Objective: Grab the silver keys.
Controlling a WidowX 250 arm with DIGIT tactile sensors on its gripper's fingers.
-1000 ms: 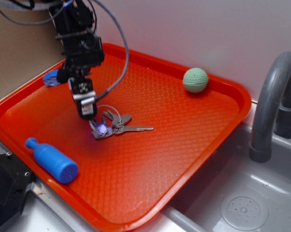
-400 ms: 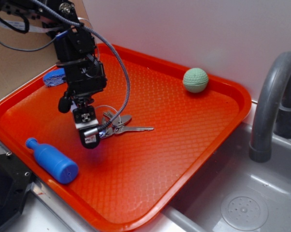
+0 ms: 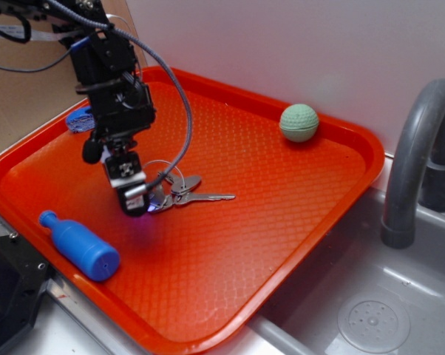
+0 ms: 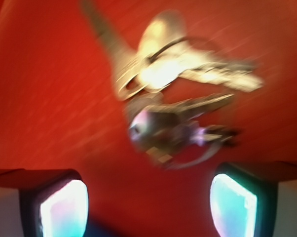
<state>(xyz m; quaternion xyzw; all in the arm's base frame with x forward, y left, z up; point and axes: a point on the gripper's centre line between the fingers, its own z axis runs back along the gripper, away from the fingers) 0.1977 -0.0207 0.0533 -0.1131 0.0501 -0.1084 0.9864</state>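
red tray [image 3: 296, 222]; gripper [image 3: 136, 203] over silver keys [image 3: 179, 190]

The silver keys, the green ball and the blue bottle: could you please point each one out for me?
silver keys [image 3: 184, 192], exterior view, on the key heads by the ring.
green ball [image 3: 299, 123], exterior view, middle of its dimpled surface.
blue bottle [image 3: 82, 247], exterior view, middle of its body.

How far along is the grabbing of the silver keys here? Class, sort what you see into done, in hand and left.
Done: the hand has reached the silver keys on the red tray, low at their left end. In hand: lining up; the wrist view, though blurred, shows both fingertips spread, with the keys ahead and nothing between them. Left: closing on the keys and lifting.
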